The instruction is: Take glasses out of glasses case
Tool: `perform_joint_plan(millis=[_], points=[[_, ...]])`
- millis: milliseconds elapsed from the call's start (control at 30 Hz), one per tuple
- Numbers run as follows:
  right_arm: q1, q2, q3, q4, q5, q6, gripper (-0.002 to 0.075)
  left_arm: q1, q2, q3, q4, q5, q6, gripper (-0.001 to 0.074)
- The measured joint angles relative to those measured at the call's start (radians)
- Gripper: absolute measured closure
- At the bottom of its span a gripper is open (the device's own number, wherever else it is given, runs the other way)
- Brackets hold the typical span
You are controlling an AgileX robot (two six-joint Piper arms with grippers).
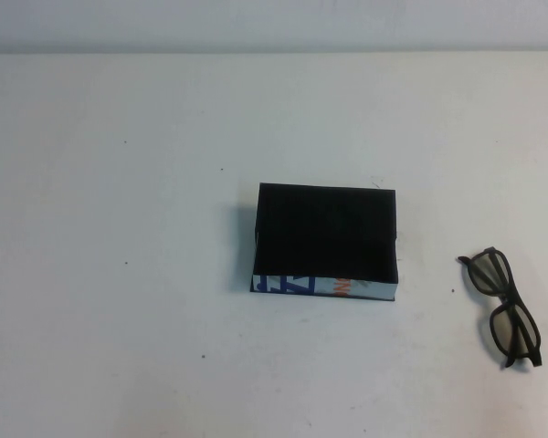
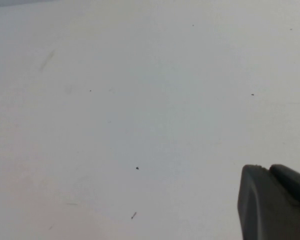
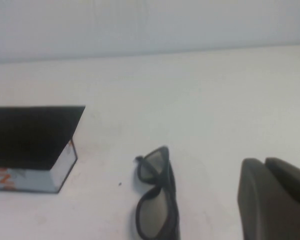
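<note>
One shallow rectangular black glasses case (image 1: 327, 239) sits mid-table from above, and one pair of thick-rimmed glasses (image 1: 504, 305) lies well apart to your right — outside it. The left gripper (image 2: 275, 202) shows over bare white table (image 2: 115, 125); the right gripper (image 3: 275, 197) sits near the glasses — both are closed.

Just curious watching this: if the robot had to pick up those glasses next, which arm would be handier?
The right. The glasses lie on the table's right, beside the glasses case, and show near the right gripper. The left gripper sees only bare table.
</note>
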State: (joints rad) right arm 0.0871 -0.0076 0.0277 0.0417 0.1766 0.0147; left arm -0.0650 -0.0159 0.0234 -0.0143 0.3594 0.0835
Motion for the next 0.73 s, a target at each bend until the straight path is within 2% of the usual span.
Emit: perform_joint_plan(millis=[267,733], points=[[0.032,0.0,0.0,-0.005,0.127,0.023,0.0742,0.0,0.0,0.0,0.0,0.0,0.0,0.0739],[0.001,0.0,0.0,-0.06,0.136,0.027,0.0742,0.0,0.0,0.0,0.0,0.0,0.0,0.0739]])
